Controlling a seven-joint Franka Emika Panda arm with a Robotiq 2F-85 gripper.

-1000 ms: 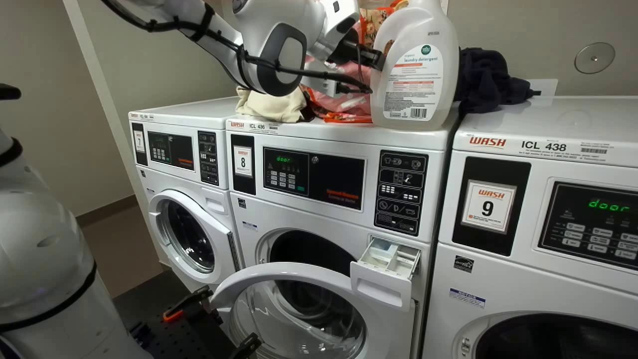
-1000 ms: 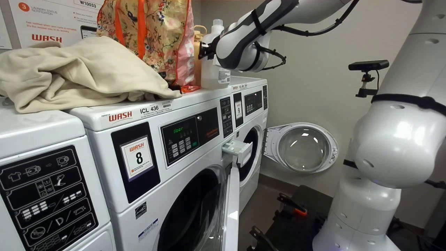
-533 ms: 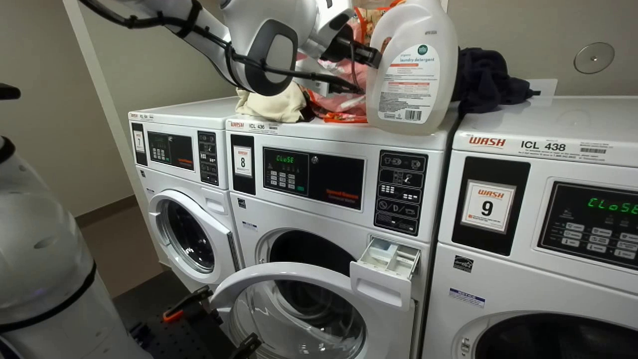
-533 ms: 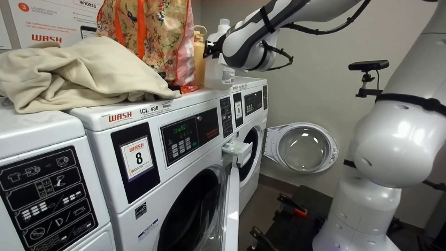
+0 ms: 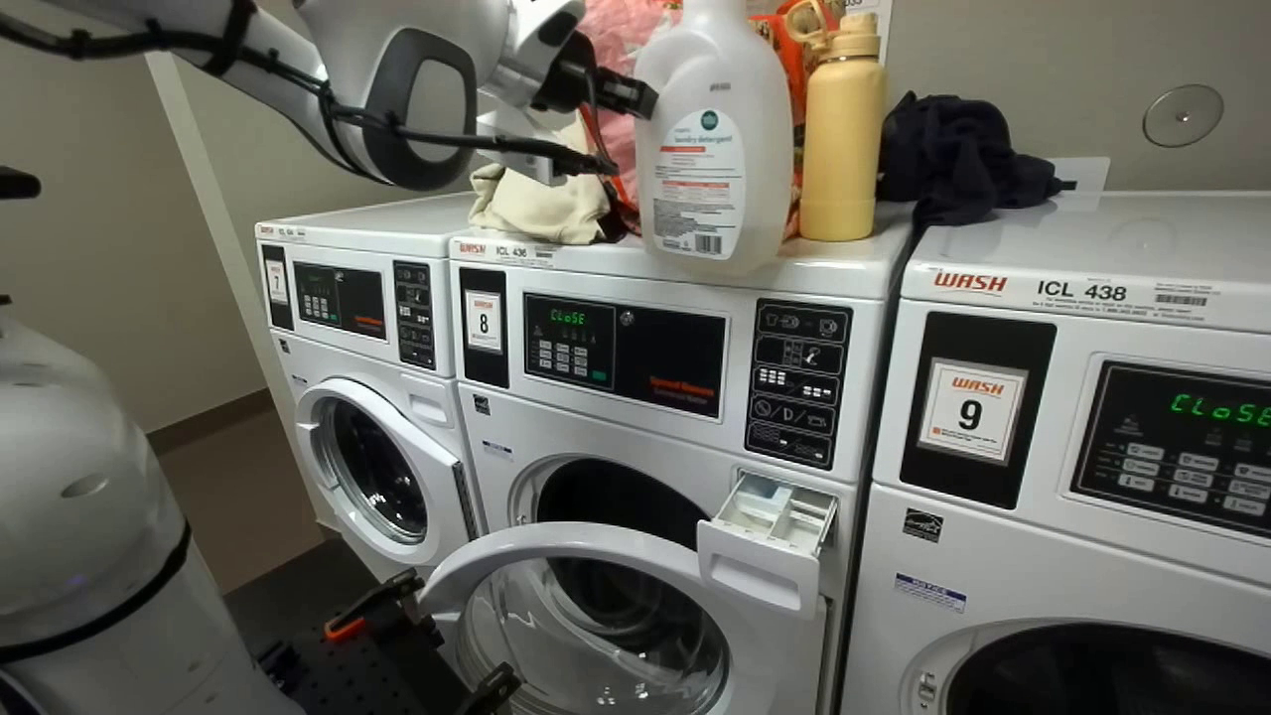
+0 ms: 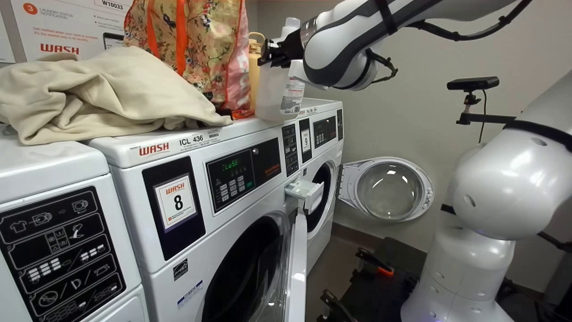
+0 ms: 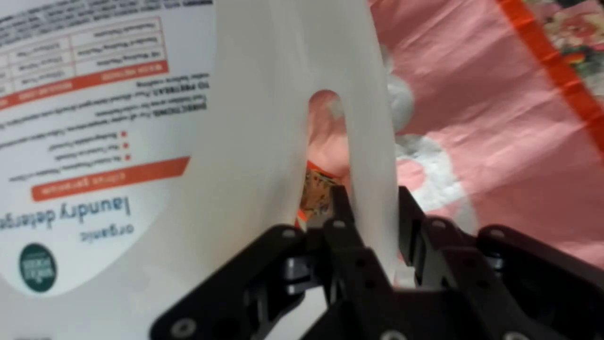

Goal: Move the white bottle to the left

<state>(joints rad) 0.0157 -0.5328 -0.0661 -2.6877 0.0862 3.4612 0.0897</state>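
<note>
Handle (image 7: 372,137) pinched: your gripper (image 7: 373,203) has hold of the white bottle (image 5: 713,139), its jaws drawn in to the handle's thickness, one of the black fingers (image 7: 347,241) through the loop and the other along the outer side, low and right of centre in the wrist view. You find the bottle at top centre in an exterior view, label (image 5: 700,189) toward the camera, its top cut by the frame edge. Your arm (image 5: 397,99) reaches it from the upper left. The base overlaps the front edge of washer 8 (image 5: 635,429); you cannot tell whether it rests there or is slightly raised. Just right of it stands the upright yellow bottle (image 5: 844,149), then dark cloth (image 5: 958,159) farther right. Lower down, the drawer (image 5: 760,571) is pulled out and the door (image 5: 586,539) swung wide.

In an exterior view you see the white bottle lean, its cap (image 6: 292,21) tipped rightward in the frame, with the floral bag (image 6: 201,44) left of it and cream cloth (image 6: 103,94) at upper left.
</note>
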